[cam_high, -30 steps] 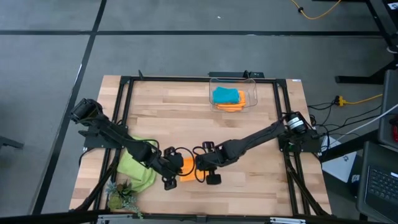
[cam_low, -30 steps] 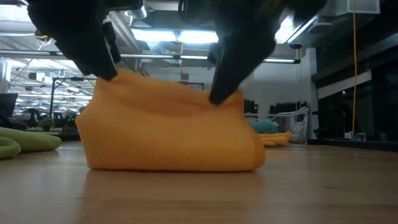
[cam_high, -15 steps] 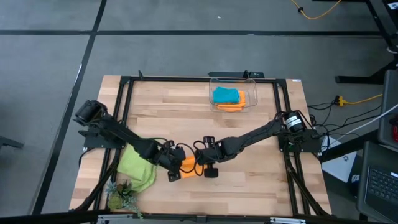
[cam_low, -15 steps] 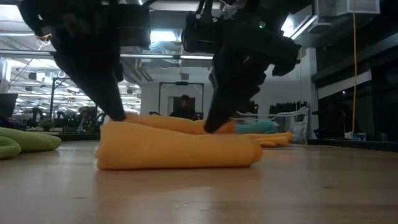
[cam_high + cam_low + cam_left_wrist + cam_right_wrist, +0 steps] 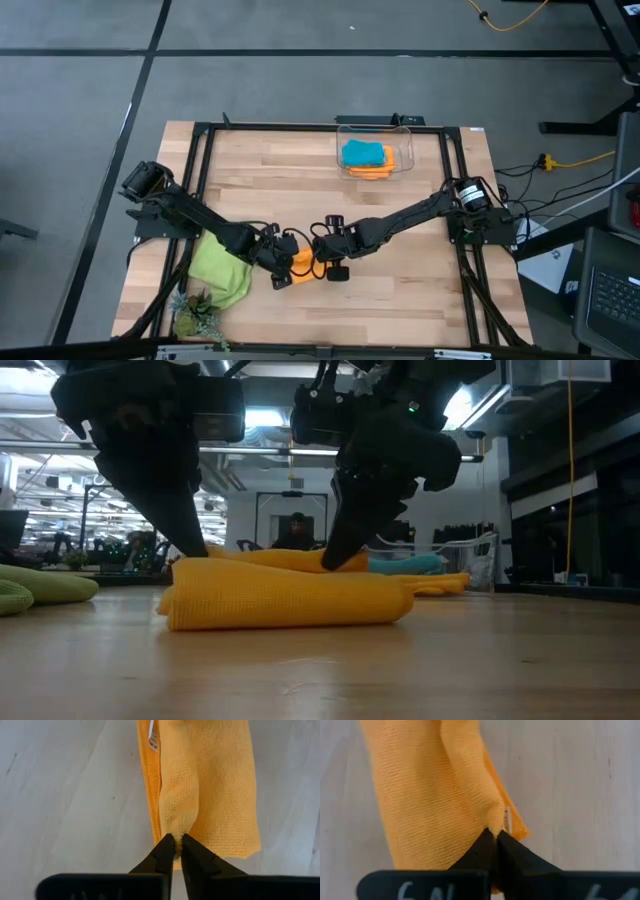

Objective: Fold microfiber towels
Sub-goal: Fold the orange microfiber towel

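Note:
An orange microfiber towel [image 5: 300,264] lies folded into a flat strip [image 5: 285,600] near the table's front middle. My left gripper [image 5: 283,270] is shut on its left end and my right gripper [image 5: 323,262] on its right end, both slanting down onto it. A lime green towel [image 5: 220,268] lies in a heap at the left. A turquoise towel [image 5: 362,153] sits on another orange one [image 5: 375,171] in a clear bin. My left gripper pinches a small puckered ridge of the towel's top layer [image 5: 176,826] between its fingertips, at the strip's left end. The fingers slant down from the table's left. The towel lies flat on the table. My right gripper pinches the top layer's edge [image 5: 494,820] between its fingertips, at the strip's right end, beside a small white tag. The fingers slant down from the table's right. The towel rests on the table below them.
The clear bin [image 5: 404,150] stands at the table's far middle. A small green plant [image 5: 195,318] sits at the near left corner. A black frame [image 5: 200,180] runs round the tabletop. Bare wood lies near and right of the orange towel.
Both grippers have sunk toward the table and gone a little toward its far edge, still shut on the orange towel. The towel's held edge, raised in a tall hump a second ago, has come down, and the towel now lies folded flat.

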`<act>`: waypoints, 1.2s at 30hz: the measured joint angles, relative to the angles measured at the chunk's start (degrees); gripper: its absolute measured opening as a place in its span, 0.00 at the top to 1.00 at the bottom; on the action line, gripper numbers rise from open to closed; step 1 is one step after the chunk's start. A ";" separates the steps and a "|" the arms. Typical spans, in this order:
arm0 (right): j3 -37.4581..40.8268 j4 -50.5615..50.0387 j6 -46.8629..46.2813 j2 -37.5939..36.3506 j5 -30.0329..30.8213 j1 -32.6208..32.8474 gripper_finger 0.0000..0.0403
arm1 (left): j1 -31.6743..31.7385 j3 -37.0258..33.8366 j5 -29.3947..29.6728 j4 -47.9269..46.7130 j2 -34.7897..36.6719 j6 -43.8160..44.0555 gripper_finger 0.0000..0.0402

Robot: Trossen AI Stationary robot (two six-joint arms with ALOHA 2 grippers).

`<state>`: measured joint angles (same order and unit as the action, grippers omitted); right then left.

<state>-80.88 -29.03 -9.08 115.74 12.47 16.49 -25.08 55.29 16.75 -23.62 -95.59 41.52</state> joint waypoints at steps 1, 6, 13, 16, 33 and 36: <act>0.00 0.01 0.98 0.00 0.02 0.00 0.94 | -0.02 0.00 0.32 0.00 0.00 0.04 0.92; 0.00 0.03 2.12 0.00 0.08 0.00 0.90 | -0.02 0.00 0.53 0.00 0.00 0.12 0.80; -0.02 0.21 1.95 0.00 0.09 0.00 0.75 | -0.55 0.00 0.53 0.00 0.00 0.43 0.68; -0.02 1.30 1.99 0.00 2.31 0.04 0.62 | -0.50 0.00 0.68 -0.41 0.00 0.14 0.67; -5.25 -6.73 -3.96 -0.31 8.51 -0.22 0.35 | -0.15 1.90 0.24 -8.49 4.38 -1.35 0.66; -6.48 -8.57 -4.30 -0.44 8.52 -0.22 0.35 | -0.17 3.01 1.25 -15.08 6.62 -1.89 0.66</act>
<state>-87.36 -37.59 -13.39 115.31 20.99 16.27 -25.26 58.30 18.00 -38.70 -88.98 39.63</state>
